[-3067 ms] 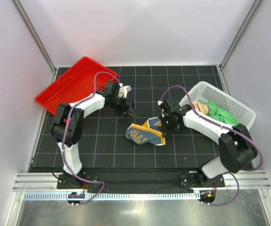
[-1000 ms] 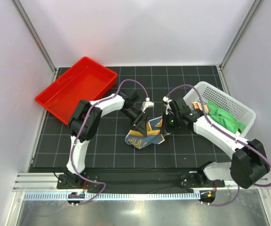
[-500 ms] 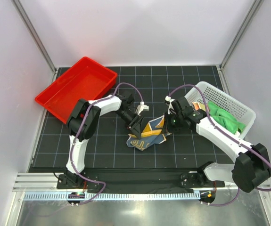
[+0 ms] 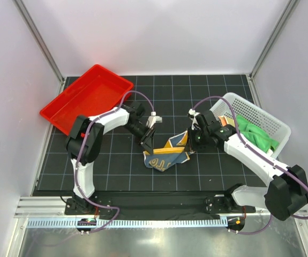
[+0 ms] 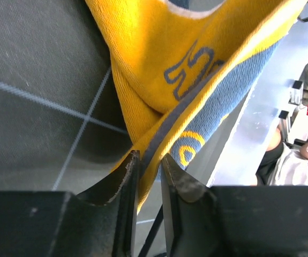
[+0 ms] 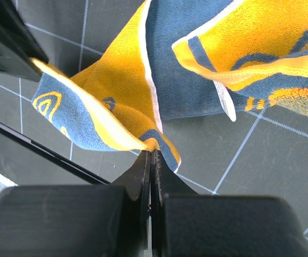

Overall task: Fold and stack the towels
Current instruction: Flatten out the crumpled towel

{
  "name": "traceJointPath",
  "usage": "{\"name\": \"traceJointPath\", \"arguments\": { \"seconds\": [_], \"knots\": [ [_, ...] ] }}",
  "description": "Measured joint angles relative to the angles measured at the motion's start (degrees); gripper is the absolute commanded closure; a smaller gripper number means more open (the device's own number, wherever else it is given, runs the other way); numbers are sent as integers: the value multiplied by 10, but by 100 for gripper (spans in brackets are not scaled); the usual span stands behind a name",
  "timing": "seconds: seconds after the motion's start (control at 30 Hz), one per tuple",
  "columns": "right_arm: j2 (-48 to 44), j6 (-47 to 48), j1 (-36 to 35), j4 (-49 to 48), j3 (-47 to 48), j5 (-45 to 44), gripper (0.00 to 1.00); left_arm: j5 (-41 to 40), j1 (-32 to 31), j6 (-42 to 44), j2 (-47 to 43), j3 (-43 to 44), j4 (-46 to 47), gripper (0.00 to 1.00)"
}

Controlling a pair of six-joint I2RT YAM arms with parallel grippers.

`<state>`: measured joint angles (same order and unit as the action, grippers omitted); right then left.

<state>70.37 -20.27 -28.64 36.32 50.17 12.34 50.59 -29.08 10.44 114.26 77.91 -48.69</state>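
Mid-mat (image 4: 116, 171), just beyond the arm bases, you have the yellow towel (image 4: 167, 153) bunched and slung between both grippers. Its long axis runs left to right, with the left end nearer you and the right end tipped further back. The yellow lettering faces up on the near flap, but folds cut it off, so you can read only part of it.

Your left gripper (image 4: 146, 142) pinches the towel's left edge; the left wrist view shows a fold of cloth (image 5: 159, 64) clamped between the nearly closed jaws (image 5: 149, 166). Your right gripper (image 4: 191, 145) is clenched on the right corner, with the jaws (image 6: 152, 160) pressed together on the hem (image 6: 186, 69).

Further back on the right, the basket (image 4: 280, 128) holds the green towel (image 4: 253, 134), crumpled. Beside it a scrap of orange and white cloth (image 4: 226, 122) peeks out, mostly hidden by the right arm. At far left sits the tray (image 4: 84, 99).
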Motion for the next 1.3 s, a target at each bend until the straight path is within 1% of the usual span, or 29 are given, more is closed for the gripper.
{"name": "traceJointPath", "arguments": {
  "seconds": [0.03,0.1,0.13,0.17,0.33,0.4,0.47,0.57,0.67,0.77,0.83,0.9,1.0,1.17,1.3],
  "knots": [
    [0,0,0,1,0,-1,99,-5,0,-1,-7,-5,0,77],
    [0,0,0,2,0,-3,99,-14,-1,-8,-19,-12,1,85],
    [0,0,0,2,0,-3,99,-18,-1,-11,-25,-15,2,94],
    [0,0,0,2,0,-4,99,-22,-1,-15,-31,-18,2,99],
    [0,0,0,3,2,-3,99,-51,-1,-32,-58,-24,9,100],
    [5,1,0,18,21,-4,99,-82,-2,-49,-74,-23,16,100],
    [12,5,0,37,64,-6,99,-130,-3,-74,-100,-15,15,100],
    [23,23,-1,65,170,-21,99,-212,-5,-108,-142,45,8,100],
    [27,52,-1,87,313,-42,99,-296,-5,-143,-192,163,2,100],
    [39,91,-5,106,476,-47,99,-351,-5,-164,-233,298,-2,100],
    [25,116,-10,86,527,-38,99,-369,-12,-174,-261,360,-12,100],
    [-9,133,-17,77,529,-26,99,-377,-33,-179,-299,397,-14,100],
    [-71,148,-21,80,516,-3,99,-374,-86,-190,-361,397,-28,100],
    [-167,150,-23,92,472,61,99,-364,-157,-222,-429,336,-41,100],
    [-223,123,-23,86,433,108,99,-373,-199,-250,-438,302,-64,100]
  ]
}}
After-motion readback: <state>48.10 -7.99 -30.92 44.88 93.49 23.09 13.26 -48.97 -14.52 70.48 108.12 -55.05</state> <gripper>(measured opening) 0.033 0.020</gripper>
